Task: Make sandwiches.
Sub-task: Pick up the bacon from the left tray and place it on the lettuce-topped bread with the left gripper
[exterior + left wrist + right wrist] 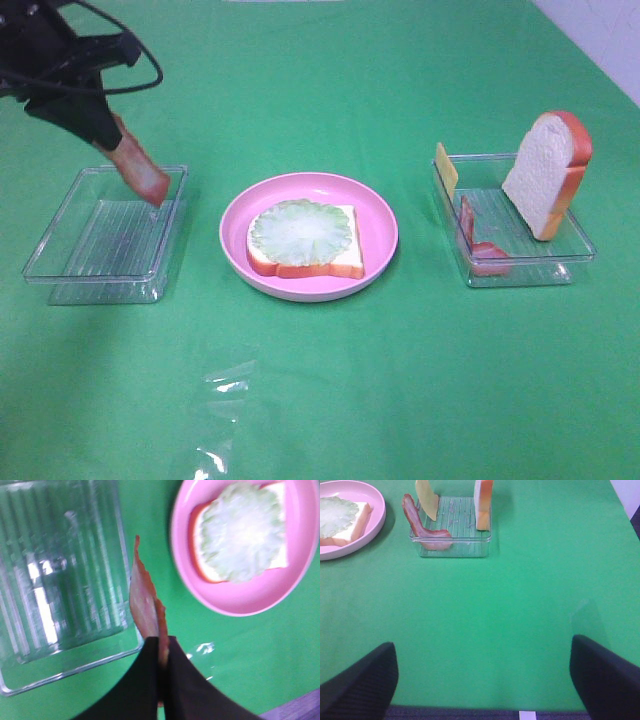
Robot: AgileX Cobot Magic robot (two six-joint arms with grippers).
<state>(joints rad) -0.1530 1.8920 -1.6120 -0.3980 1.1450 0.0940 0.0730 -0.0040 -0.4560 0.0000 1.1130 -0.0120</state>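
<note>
Left pincer (pixel 161 647) clamps the red-brown toy bacon strip (pixel 144 597) above the clear ribbed tray (pixel 95 245); lay it flat, centred on the pale green lettuce disc (pixel 302 230); right pincer (pixel 481 670) gapes released

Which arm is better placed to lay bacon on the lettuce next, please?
Left. The left gripper is shut on a bacon strip over the left tray, beside the pink plate holding the lettuce. The right gripper is open, empty, short of the right tray.
</note>
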